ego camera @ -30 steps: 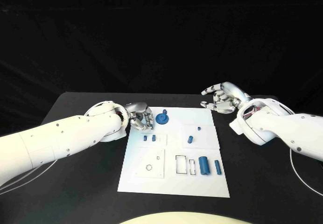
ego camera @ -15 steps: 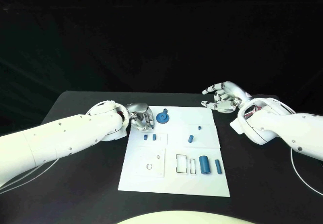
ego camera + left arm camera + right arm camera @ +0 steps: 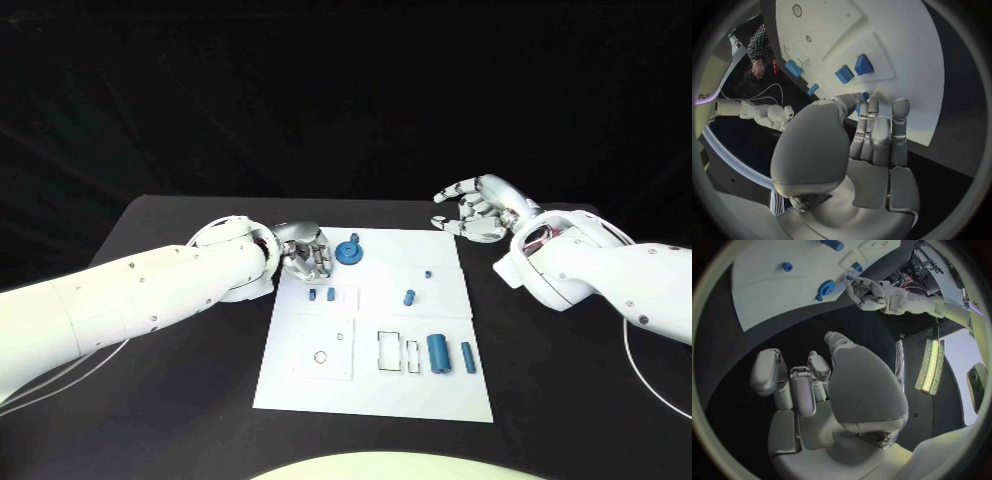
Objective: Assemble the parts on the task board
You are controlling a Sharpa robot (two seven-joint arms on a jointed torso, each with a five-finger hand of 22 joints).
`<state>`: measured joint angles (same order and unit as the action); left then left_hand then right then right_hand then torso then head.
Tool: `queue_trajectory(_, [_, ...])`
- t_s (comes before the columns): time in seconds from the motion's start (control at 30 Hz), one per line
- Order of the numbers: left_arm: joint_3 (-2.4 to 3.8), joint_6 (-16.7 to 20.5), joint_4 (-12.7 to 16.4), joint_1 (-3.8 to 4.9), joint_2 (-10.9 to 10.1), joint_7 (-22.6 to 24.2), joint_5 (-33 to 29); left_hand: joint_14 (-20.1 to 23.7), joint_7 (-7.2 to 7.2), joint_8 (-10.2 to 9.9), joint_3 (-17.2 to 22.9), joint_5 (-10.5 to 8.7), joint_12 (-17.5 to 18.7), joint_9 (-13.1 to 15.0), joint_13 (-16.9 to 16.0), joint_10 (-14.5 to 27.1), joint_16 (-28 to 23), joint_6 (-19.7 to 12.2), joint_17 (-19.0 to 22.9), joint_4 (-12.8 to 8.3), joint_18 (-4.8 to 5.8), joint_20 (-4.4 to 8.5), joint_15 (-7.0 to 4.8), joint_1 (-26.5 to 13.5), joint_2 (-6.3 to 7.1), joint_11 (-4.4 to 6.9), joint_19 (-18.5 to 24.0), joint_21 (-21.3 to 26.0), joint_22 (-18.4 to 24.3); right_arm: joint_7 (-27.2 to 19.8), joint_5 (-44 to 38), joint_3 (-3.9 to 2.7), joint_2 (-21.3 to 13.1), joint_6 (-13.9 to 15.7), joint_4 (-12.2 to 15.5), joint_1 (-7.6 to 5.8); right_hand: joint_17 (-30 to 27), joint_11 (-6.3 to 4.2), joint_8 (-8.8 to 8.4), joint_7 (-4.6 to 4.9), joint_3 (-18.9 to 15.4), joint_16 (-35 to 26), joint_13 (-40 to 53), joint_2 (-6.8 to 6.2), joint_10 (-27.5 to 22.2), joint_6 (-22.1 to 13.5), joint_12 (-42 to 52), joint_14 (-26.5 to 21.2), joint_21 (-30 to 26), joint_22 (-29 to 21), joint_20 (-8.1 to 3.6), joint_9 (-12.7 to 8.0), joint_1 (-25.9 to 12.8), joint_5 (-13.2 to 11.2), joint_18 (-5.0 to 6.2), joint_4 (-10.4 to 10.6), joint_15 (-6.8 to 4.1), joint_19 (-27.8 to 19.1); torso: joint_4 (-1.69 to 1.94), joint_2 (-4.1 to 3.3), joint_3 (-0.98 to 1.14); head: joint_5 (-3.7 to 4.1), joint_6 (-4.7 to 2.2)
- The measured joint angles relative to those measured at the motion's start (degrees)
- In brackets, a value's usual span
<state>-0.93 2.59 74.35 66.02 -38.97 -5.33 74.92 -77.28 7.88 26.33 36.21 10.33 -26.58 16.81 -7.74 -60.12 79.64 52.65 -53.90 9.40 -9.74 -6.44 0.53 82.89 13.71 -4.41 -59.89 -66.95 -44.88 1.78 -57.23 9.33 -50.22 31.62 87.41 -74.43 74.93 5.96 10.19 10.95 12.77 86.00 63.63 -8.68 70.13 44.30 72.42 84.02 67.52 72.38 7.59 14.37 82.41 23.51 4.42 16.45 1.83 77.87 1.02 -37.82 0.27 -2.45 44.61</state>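
The white task board (image 3: 375,385) lies in the middle of the black table. A blue round part (image 3: 351,252) with a stub sits at its far left corner; the right wrist view shows this round part (image 3: 825,288) lying on the board. My left hand (image 3: 303,256) hovers right beside it with its fingers curled together and holds a small blue piece; a sliver of blue shows by its thumb tip (image 3: 862,97). My right hand (image 3: 476,211) floats off the board's far right corner, fingers arched and apart, empty. Two small blue blocks (image 3: 320,295) lie near the left hand.
A small peg (image 3: 428,272) and a short piece (image 3: 410,296) sit mid-board. A thick blue cylinder (image 3: 437,354) and a thin one (image 3: 467,356) lie beside two rectangular slots (image 3: 389,352). Round holes (image 3: 319,357) mark the near left panel. Black table (image 3: 173,380) surrounds the board.
My left hand is still right beside the blue round part. The right hand and the other parts have stayed put.
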Motion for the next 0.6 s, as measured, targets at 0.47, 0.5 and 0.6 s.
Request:
queue_trajectory(0.47, [-0.02,-0.31,-0.73,-0.03,0.53,-0.08,0.0,0.0,0.0,-0.29,0.0,-0.22,0.2,0.0,0.0,0.0,0.0,-0.01,0.32,0.0,0.0,0.0,0.0,0.0,0.0,0.0,0.0,0.0,0.2,0.0,0.0,0.0,-0.04,0.01,0.01,0.0,-0.01,0.0,0.0,0.0,0.0,0.0,0.0,0.0,0.0,0.0,0.0,0.0,0.0,0.0,0.0,0.0,0.0,0.0,0.0,0.0,0.0,0.0,0.0,-0.03,0.0,0.1,-0.07])
queue_trajectory(0.5, [-0.02,-0.35,-0.8,-0.03,0.58,-0.08,0.0,0.0,0.0,-0.29,0.0,-0.22,0.36,0.0,0.0,0.0,0.0,-0.01,0.38,0.0,0.0,0.0,0.0,0.0,0.0,0.0,0.0,0.0,0.27,0.0,0.0,0.0,-0.04,0.01,0.01,0.0,-0.01,0.0,0.0,0.0,0.0,0.0,0.0,0.0,0.0,0.0,0.0,0.0,0.0,0.0,0.0,0.0,0.0,0.0,0.0,0.0,0.0,0.0,0.0,-0.03,0.0,0.1,-0.07])
queue_trajectory(0.6, [-0.04,-0.44,-0.96,-0.02,0.68,-0.08,-0.01,0.0,0.0,-0.77,0.0,-0.22,0.69,0.01,0.0,0.0,0.0,-0.01,0.58,0.01,0.0,0.0,0.0,0.0,0.0,0.0,0.0,0.0,0.51,0.0,0.0,0.0,-0.04,0.01,0.01,0.01,-0.01,0.0,0.0,0.0,0.0,0.0,0.0,0.0,0.0,0.0,0.0,0.0,0.0,0.0,0.0,0.0,0.0,0.0,0.0,0.0,0.0,0.0,0.0,-0.03,-0.02,0.1,-0.07])
